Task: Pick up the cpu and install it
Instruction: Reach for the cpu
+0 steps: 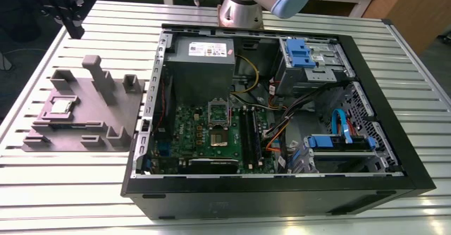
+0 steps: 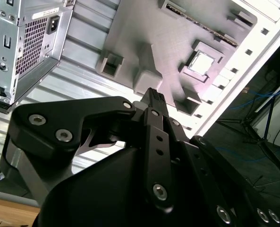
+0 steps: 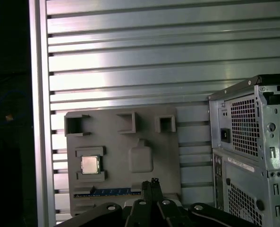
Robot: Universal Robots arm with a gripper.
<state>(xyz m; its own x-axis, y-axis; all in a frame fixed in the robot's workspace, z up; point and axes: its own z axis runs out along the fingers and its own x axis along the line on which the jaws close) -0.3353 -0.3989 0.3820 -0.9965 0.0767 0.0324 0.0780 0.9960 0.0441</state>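
My black metal gripper (image 3: 152,182) is closed, empty. The flat square silver-topped cpu (image 3: 89,164) lies in a shallow recess of the matte grey plastic fixture (image 3: 164,156) on the ribbed aluminium table (image 3: 154,61).

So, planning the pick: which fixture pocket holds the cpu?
The flat square one framing the cpu on the fixture; the three walled pockets look empty.

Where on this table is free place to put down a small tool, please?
Bare table lies before the grey fixture, at the exterior view's lower left. Another bare strip runs beside the computer case, at that view's right. The gap between fixture and case is narrow; inside the case, cables crowd.
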